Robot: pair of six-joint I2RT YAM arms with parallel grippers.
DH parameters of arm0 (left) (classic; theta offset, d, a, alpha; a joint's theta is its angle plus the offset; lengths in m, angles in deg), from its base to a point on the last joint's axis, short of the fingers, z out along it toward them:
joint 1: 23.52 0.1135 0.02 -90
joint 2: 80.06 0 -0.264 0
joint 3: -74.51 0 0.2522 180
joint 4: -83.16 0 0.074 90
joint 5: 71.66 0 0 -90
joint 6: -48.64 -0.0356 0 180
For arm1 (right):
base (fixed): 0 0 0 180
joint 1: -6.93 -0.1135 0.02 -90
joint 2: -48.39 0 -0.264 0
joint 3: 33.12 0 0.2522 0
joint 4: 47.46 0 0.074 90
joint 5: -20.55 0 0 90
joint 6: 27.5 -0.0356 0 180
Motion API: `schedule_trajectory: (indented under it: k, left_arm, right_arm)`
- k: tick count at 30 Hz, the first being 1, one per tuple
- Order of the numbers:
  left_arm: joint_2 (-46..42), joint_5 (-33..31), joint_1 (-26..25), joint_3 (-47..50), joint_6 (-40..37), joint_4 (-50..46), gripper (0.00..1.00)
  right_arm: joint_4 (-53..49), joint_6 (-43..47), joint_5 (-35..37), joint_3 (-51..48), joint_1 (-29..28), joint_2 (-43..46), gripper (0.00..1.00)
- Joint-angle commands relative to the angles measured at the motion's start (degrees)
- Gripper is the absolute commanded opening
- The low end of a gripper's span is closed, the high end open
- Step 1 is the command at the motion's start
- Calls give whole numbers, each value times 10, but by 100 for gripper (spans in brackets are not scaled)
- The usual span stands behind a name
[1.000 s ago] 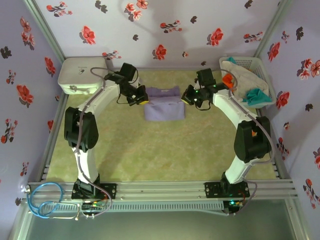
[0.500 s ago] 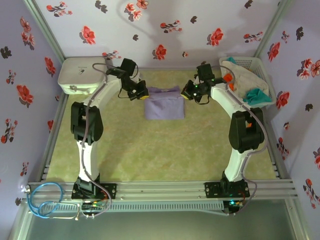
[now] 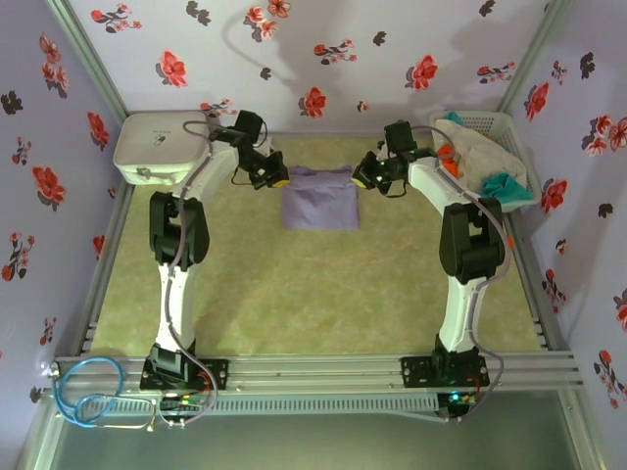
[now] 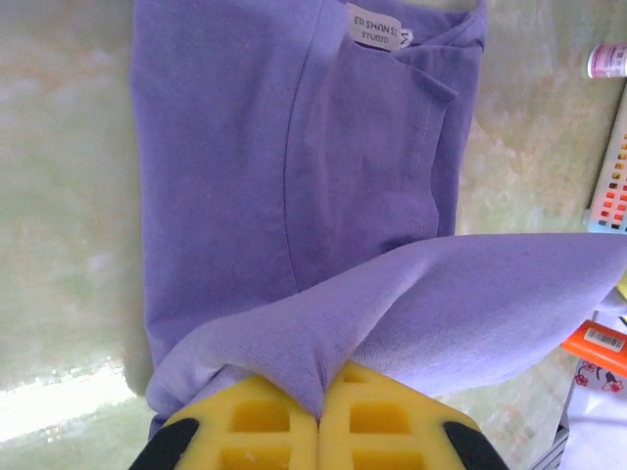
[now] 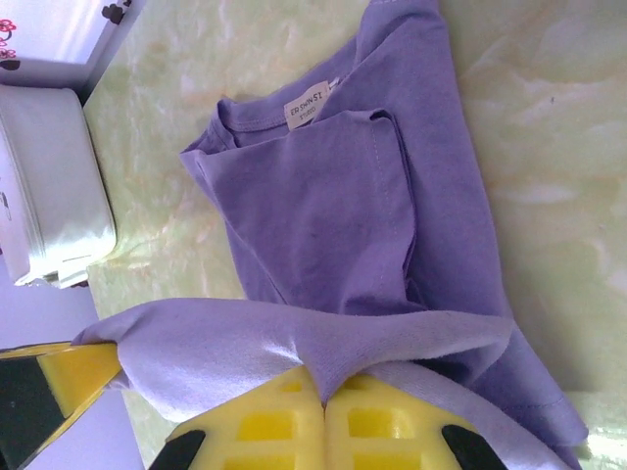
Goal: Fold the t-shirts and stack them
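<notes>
The lavender-purple t-shirt (image 3: pixel 320 204) lies partly folded at the back middle of the table, collar and neck label (image 4: pixel 372 26) toward the back. My left gripper (image 3: pixel 277 180) is shut on its left edge, and a fold of purple cloth is pinched between the yellow pads (image 4: pixel 257 423). My right gripper (image 3: pixel 362 180) is shut on the right edge in the same way (image 5: pixel 323 397). The cloth between the two grippers hangs as a raised band (image 5: pixel 245 348) over the flat part of the shirt (image 5: pixel 323 215). Off-white (image 3: pixel 485 149), teal (image 3: pixel 506 186) and orange (image 3: pixel 447 155) t-shirts lie heaped in the basket.
The white lattice basket (image 3: pixel 509 129) stands at the back right corner. A white rounded box (image 3: pixel 157 142) sits at the back left, also in the right wrist view (image 5: pixel 49 196). Flowered walls close in the back and sides. Green table surface (image 3: pixel 313 294) stretches toward the arm bases.
Both grippers have moved toward the back wall, carrying the shirt's held edge over the rest of it. The arms have stretched out and the shirt's outline has grown shorter.
</notes>
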Motion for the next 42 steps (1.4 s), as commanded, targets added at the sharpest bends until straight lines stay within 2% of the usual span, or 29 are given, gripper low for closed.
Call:
schedule_trajectory:
  k: [1, 5, 7, 8, 12, 19, 24, 26, 29, 34, 38, 42]
  left_arm:
    - [30, 16, 14, -29, -16, 1, 11]
    - [55, 16, 26, -44, -34, 63, 30]
    - [63, 24, 38, -55, -28, 87, 37]
    - [62, 24, 43, -65, -27, 89, 39]
    - [19, 5, 47, -58, -34, 89, 40]
    - [-69, 2, 25, 70, -21, 104, 39]
    - [-126, -3, -7, 210, 38, 221, 40]
    - [-131, -4, -21, 237, 47, 257, 40]
    - [-119, -1, -40, 249, 68, 301, 40]
    - [-63, -11, -67, 202, 57, 292, 39]
    - [-22, -18, -60, 199, 64, 297, 38]
    - [-8, -18, -41, 201, 58, 290, 38]
  right_arm:
    - [33, -8, -10, 24, 10, -24, 1]
    - [101, -36, -20, 34, 19, -56, 18]
    - [118, -42, -24, 53, 22, -73, 42]
    - [119, -40, -23, 63, 23, -79, 51]
    - [131, -32, -18, 53, 24, -66, 66]
    - [160, -36, -41, -45, 16, 4, 69]
    - [225, -73, -55, -129, -1, 56, 70]
    - [252, -89, -59, -146, -12, 60, 70]
    - [297, -117, -60, -159, -27, 46, 70]
    - [381, -168, -66, -163, -36, -5, 71]
    - [398, -165, -49, -164, -33, -36, 71]
    - [411, -174, -62, -161, -26, -70, 70]
